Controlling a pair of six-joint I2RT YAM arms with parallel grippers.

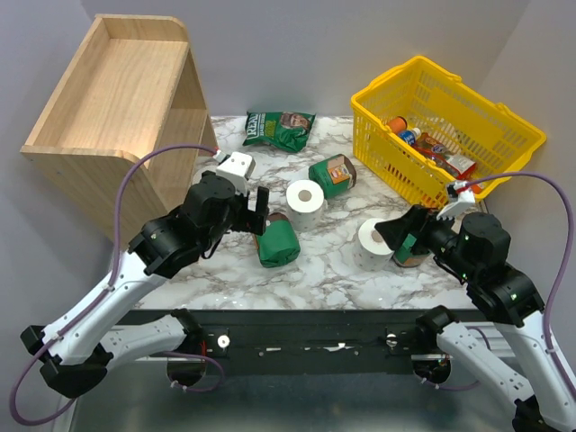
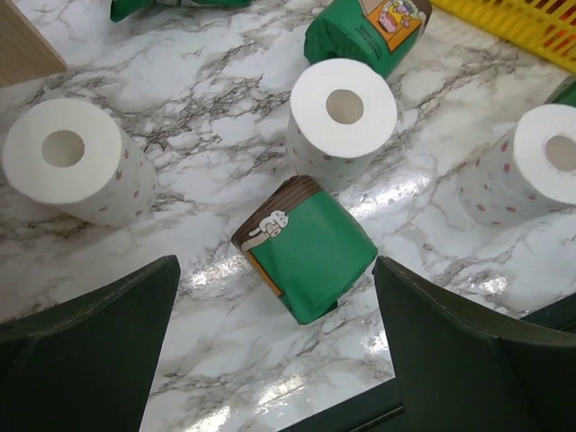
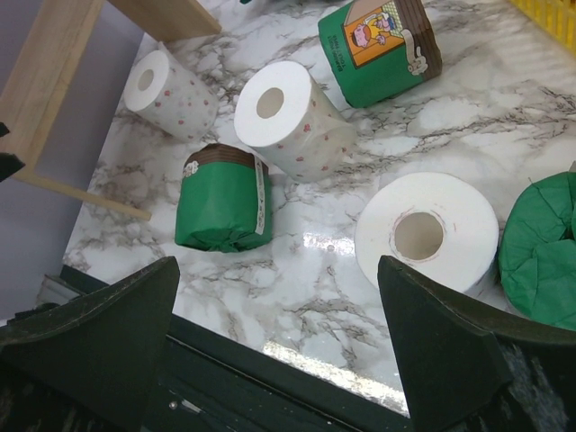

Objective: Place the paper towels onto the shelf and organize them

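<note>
Far left corner: wood shelf (image 1: 108, 99), open side facing right. All six rolls lie on the marble table (image 1: 333, 270), apart from it.
White rolls: left white roll (image 1: 236, 166) just right of shelf, partly behind L arm. Mid white roll (image 1: 304, 202) at table centre. Right white roll (image 1: 373, 243) near edge, core facing up.
Green rolls: far green roll (image 1: 333, 174) just far-right of mid white roll, label up. Near green roll (image 1: 277, 241) on its side, just near-left of mid white roll. Right green roll (image 1: 409, 250) just beside right white roll, mostly hid by R arm.
L gripper (image 2: 274, 263): fingers spread wide, nothing held. Hangs over near green roll w/o touching.
R gripper (image 3: 277, 263): fingers spread wide, nothing held. Above near edge, right white roll just right of its midline.
Far mid: green snack bag (image 1: 279, 129).
Far right: yellow basket (image 1: 445, 126) w/ bottles & packets inside.
</note>
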